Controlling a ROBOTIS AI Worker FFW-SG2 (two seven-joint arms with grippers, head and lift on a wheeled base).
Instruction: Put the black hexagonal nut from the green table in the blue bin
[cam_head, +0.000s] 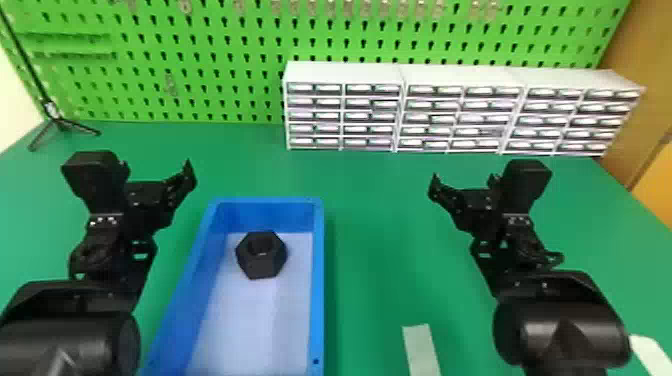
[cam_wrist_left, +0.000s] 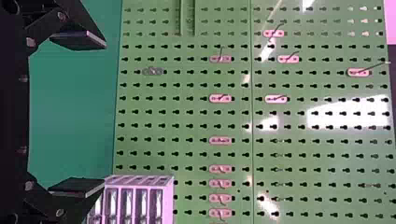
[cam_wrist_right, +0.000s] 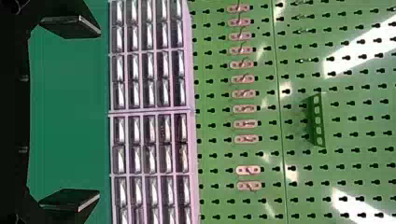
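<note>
Head view: we list one black hexagonal nut (cam_head: 261, 267), lying inside the blue bin (cam_head: 318, 280), toward its far end; right of the left end effector (cam_head: 157, 170), well left of the right end effector (cam_head: 464, 181), apart from both. Left wrist view: we record fingers (cam_wrist_left: 77, 39) spread wide, pegboard (cam_wrist_left: 182, 105) beyond. Right wrist view: fingers (cam_wrist_right: 70, 27) likewise spread wide, drawer cabinets (cam_wrist_right: 149, 112) beyond.

White drawer cabinets (cam_head: 457, 112) stand in a row before a green pegboard (cam_head: 230, 62), a black tripod (cam_head: 60, 123) farther left.
</note>
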